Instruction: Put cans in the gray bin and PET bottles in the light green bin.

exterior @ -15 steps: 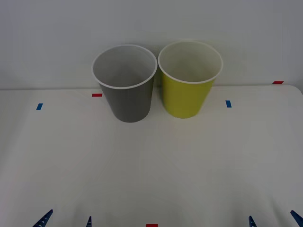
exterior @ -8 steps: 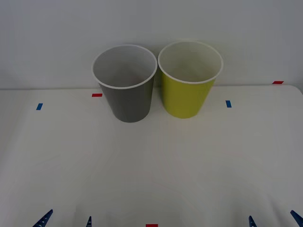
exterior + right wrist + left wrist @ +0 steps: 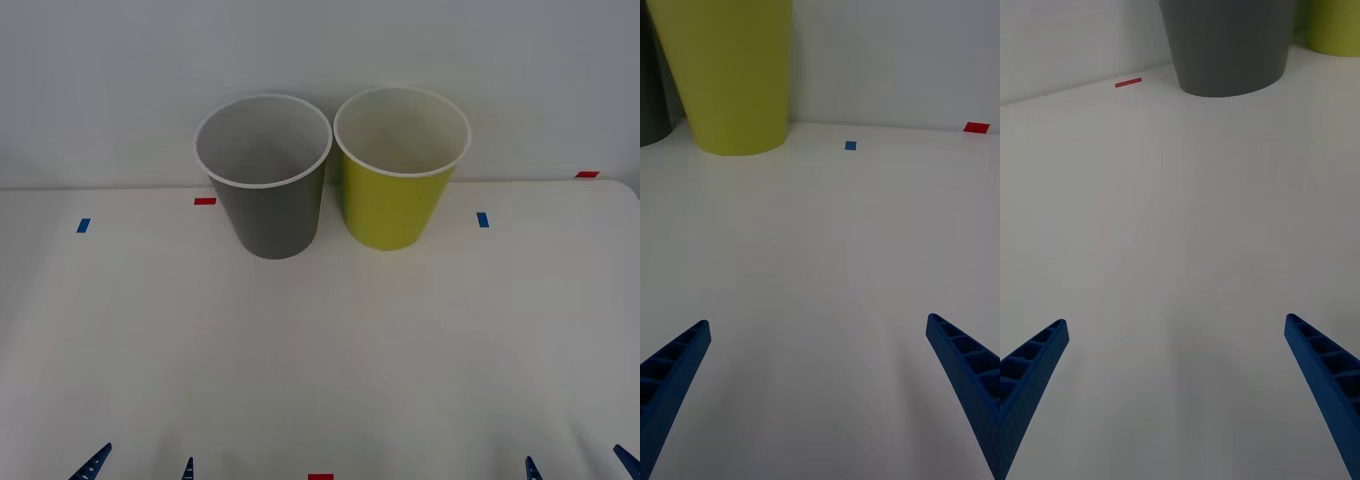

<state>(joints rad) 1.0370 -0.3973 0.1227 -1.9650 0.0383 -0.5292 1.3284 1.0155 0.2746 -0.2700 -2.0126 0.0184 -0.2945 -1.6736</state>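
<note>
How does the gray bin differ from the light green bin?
The gray bin is dark gray outside; the light green bin is yellow-green. The gray bin stands on the robot's left, the green one on its right. Both are upright, tapered, about equal in size, with white rims and insides, side by side at the table's far edge.

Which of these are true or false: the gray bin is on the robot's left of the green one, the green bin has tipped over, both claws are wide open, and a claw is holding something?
1. The gray bin stands on the robot's left of the light green bin. True.
2. The light green bin has tipped over. False: both bins stand upright, side by side at the back of the table.
3. Both grippers are open. True: the left gripper and right gripper have their fingers spread.
4. A gripper holds something. False: both are empty.
</note>
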